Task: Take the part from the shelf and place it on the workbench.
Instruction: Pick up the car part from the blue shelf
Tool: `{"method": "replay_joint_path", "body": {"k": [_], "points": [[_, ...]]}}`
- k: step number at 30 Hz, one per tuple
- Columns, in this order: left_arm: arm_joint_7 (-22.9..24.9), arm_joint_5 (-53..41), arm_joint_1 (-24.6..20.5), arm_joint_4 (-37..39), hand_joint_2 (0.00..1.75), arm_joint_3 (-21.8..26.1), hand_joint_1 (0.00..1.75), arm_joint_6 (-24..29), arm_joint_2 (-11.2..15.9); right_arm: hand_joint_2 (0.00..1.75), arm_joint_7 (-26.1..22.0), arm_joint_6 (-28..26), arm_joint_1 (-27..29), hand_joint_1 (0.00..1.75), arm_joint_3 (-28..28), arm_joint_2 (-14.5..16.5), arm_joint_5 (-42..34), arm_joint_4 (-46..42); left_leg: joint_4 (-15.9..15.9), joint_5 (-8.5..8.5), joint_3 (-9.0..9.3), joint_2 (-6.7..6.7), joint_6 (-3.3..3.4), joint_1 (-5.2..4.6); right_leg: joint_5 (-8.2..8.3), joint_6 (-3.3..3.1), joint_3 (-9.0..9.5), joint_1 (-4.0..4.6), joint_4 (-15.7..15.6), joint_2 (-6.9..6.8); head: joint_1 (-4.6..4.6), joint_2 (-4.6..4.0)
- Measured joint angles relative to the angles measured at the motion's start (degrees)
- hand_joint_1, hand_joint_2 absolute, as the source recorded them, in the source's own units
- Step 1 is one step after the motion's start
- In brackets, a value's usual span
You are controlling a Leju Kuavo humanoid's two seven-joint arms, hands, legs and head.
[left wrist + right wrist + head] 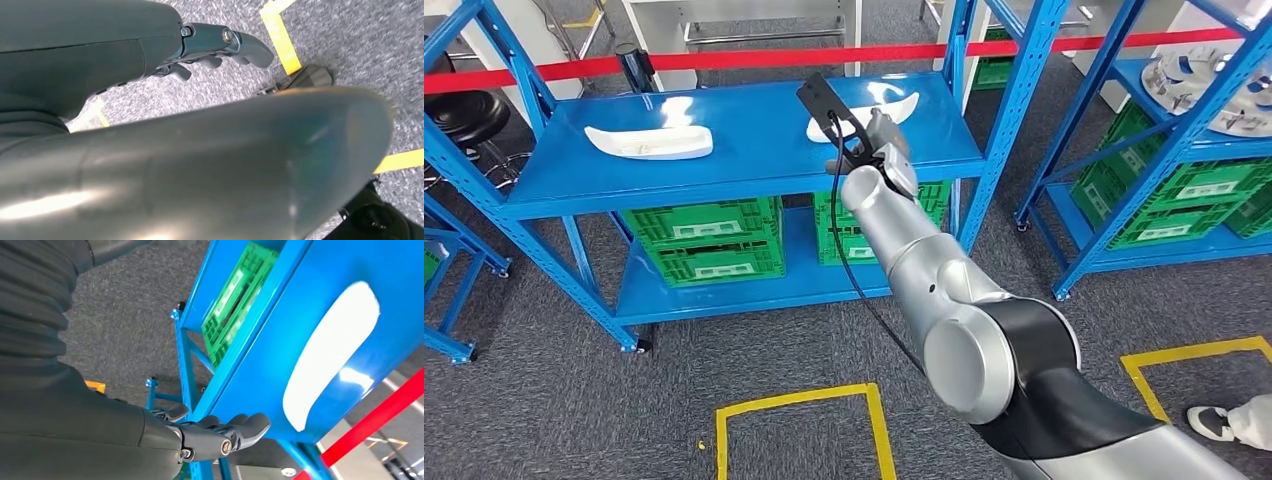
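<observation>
White curved part (327, 355) — glossy, elongated, on blue shelf (280, 340), right robot hand (220, 432) spread, empty

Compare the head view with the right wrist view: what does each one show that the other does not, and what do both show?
Head view alone: a second white part on the left of the blue shelf, a red barrier tape, yellow floor marks and a person's shoe. Right wrist view alone: the right hand from close behind, fingers apart, holding nothing, not touching the part. Both: the shelf, the right-side white part and green crates below.
</observation>
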Motion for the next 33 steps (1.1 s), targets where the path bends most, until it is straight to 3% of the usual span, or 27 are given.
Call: {"method": "replay_joint_path", "body": {"k": [2,3,5,6,7,8,10,12,15,17,19,21,22,23,25,27,31,33], "points": [[0.05,0.00,0.02,-0.04,0.00,0.00,0.00,0.00,0.04,1.75,-0.02,0.01,-0.14,0.00,0.02,0.05,0.03,-0.09,1.78,-0.96,-0.62,0.15,-0.67,-0.02,-0.16,-0.47,0.93,-0.47,-0.62,0.04,-0.14,0.00],[0.09,0.00,0.01,-0.07,0.00,0.00,0.00,0.00,0.09,1.75,-0.07,0.04,-0.18,0.00,0.04,0.11,0.03,-0.13,4.47,-2.03,-2.01,0.23,-1.02,0.06,-0.31,-0.65,1.44,-0.71,-0.84,0.03,-0.24,0.00],[0.15,0.00,0.03,-0.07,0.00,0.01,0.00,0.00,0.13,1.75,-0.19,0.13,-0.08,0.00,0.09,0.20,0.05,-0.13,11.93,-4.42,-6.49,0.31,-1.61,0.38,-0.89,-0.84,2.10,-0.80,-0.87,0.05,-0.40,0.00],[0.17,0.01,0.12,-0.07,0.00,0.02,0.00,0.00,0.15,1.75,-0.23,0.16,0.09,0.00,0.10,0.21,0.05,-0.12,14.72,-4.77,-8.56,0.34,-1.83,0.56,-1.23,-0.80,2.43,-0.83,-0.84,0.06,-0.40,0.00],[0.19,0.02,0.24,-0.07,0.00,0.04,0.00,0.00,0.17,1.75,-0.25,0.18,0.25,0.00,0.11,0.23,0.07,-0.12,15.57,-4.00,-9.73,0.35,-1.98,0.70,-1.59,-0.72,2.80,-0.87,-0.80,0.08,-0.39,0.00],[0.18,0.04,0.35,-0.07,0.00,0.05,0.00,0.00,0.20,1.75,-0.27,0.17,0.36,0.00,0.14,0.27,0.08,-0.12,14.21,-2.13,-9.77,0.37,-2.07,0.80,-1.99,-0.57,3.26,-0.95,-0.74,0.12,-0.39,0.00],[0.08,0.09,0.50,-0.05,0.00,0.09,0.00,0.00,0.23,1.75,-0.30,0.17,0.40,0.00,0.21,0.45,0.11,-0.12,6.85,2.90,-7.27,0.52,-2.19,0.96,-2.92,-0.10,4.29,-1.13,-0.57,0.15,-0.41,0.00],[-0.07,0.11,0.49,-0.03,0.00,0.15,0.00,0.00,0.23,1.75,-0.34,0.16,0.33,0.00,0.26,0.64,0.12,-0.12,0.94,5.02,-4.59,0.60,-1.80,0.85,-3.75,0.57,4.80,-1.02,-0.35,0.22,-0.54,0.00],[-0.20,0.11,0.54,-0.02,0.00,0.34,0.00,0.00,0.21,1.75,-0.35,0.13,0.27,0.00,0.28,0.72,0.11,-0.15,-0.04,4.28,-3.79,0.45,-0.45,0.62,-4.41,1.54,5.00,-0.89,-0.47,0.18,-0.55,0.00],[-0.21,0.11,0.60,-0.03,0.00,0.40,0.00,0.00,0.21,1.75,-0.35,0.09,0.14,0.00,0.28,0.73,0.11,-0.23,-0.17,3.91,-3.32,0.35,0.38,0.67,-5.39,2.20,4.52,-1.03,1.07,0.10,-0.46,0.00],[-0.21,0.10,0.55,-0.03,0.00,0.41,0.00,0.00,0.21,1.75,-0.34,0.07,0.01,0.00,0.30,0.73,0.10,-0.27,-0.26,3.48,-2.79,0.34,1.04,0.70,-7.68,2.62,1.15,-1.08,7.28,0.09,-0.36,0.00],[-0.20,0.04,0.56,-0.02,0.00,0.42,0.00,0.00,0.20,1.75,-0.30,0.08,0.33,0.00,0.31,0.66,0.05,-0.26,-0.22,2.92,-2.34,0.31,1.36,0.57,-9.51,2.70,-3.92,-1.05,14.86,0.09,-0.33,0.00],[-0.19,0.01,0.62,-0.02,0.00,0.42,0.00,0.00,0.20,1.75,-0.28,0.09,0.62,0.00,0.31,0.61,0.03,-0.25,-0.20,2.60,-2.03,0.24,1.42,0.50,-9.09,2.60,-5.54,-1.04,16.52,0.09,-0.32,0.00],[-0.19,-0.02,0.67,-0.02,0.00,0.42,0.00,0.00,0.20,1.75,-0.26,0.09,0.84,0.00,0.31,0.53,0.00,-0.25,-0.18,2.27,-1.63,0.14,1.44,0.40,-7.57,2.40,-6.05,-1.00,15.94,0.10,-0.31,0.00],[-0.18,-0.04,0.74,-0.02,0.00,0.43,0.00,0.00,0.15,1.75,-0.28,0.08,0.91,0.00,0.31,0.43,-0.07,-0.25,-0.19,1.56,-0.64,-0.02,1.35,0.21,-2.21,1.56,-3.94,-0.70,8.69,0.07,-0.27,0.00],[-0.15,-0.04,0.69,-0.01,0.00,0.44,0.00,0.02,0.09,1.75,-0.31,0.07,0.75,0.00,0.31,0.33,-0.15,-0.25,-0.20,0.86,-0.02,-0.08,0.92,-0.05,0.79,0.78,-1.07,-0.26,1.62,-0.03,-0.28,0.00],[-0.05,-0.04,0.63,-0.06,0.00,0.46,0.00,0.04,0.04,1.75,-0.31,0.04,0.79,0.00,0.31,0.17,-0.33,-0.31,-0.39,0.07,0.48,0.10,-0.31,0.04,0.29,0.13,0.35,-0.14,-0.51,0.09,-0.21,0.00],[-0.07,-0.04,0.62,-0.11,0.00,0.46,0.00,0.04,0.08,1.75,-0.30,-0.02,0.73,0.00,0.31,0.09,-0.33,-0.38,2.23,-1.15,-0.64,0.25,-0.94,0.11,0.06,-0.40,1.32,-0.56,-1.07,0.12,-0.36,0.00]]}}
